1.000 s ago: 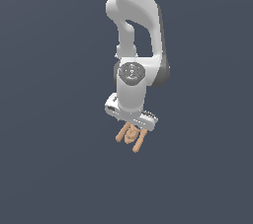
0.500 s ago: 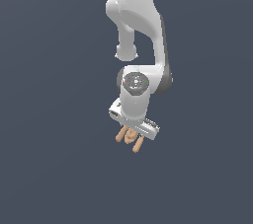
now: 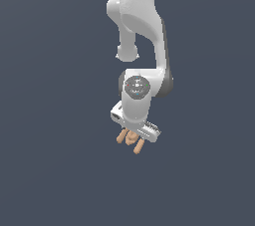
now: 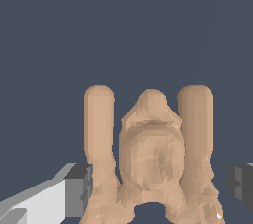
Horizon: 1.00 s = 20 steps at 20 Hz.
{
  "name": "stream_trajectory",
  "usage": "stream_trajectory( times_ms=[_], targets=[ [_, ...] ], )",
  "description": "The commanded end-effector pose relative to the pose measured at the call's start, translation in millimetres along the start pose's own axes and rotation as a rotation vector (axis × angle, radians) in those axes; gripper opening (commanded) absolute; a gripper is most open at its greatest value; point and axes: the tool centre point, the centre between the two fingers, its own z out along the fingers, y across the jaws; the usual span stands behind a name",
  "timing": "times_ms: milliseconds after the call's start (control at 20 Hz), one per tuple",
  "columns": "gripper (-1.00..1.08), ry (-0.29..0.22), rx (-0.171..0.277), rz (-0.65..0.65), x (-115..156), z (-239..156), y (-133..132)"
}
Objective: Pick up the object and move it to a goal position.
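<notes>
Tan object (image 4: 150, 161): sits between the fingers.
End effector (image 3: 133, 131): not holding it yet; the fingers are open.
Advice: finish lowering around it, close the fingers, then carry toward the goal.

— Where's the arm?
— The white arm (image 3: 142, 31) drops from twelve o'clock, elbow bent, wrist tilted toward seven o'clock.
— And the gripper?
— The gripper (image 3: 133, 133) points down; in the wrist view its fingers (image 4: 78, 190) stand apart, one at each side.
</notes>
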Motion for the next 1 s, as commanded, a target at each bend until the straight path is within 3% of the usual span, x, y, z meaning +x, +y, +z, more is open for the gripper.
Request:
stream_trajectory(
  times_ms=[0, 550, 600, 950],
  targets=[
    [1.00, -0.001, -0.001, 0.001, -1, 11, 0],
    [1.00, -0.001, -0.001, 0.004, 0, 42, 0],
    [-1.00, -0.001, -0.001, 0.004, 0, 42, 0],
    [-1.00, -0.001, -0.001, 0.004, 0, 42, 0]
  ],
)
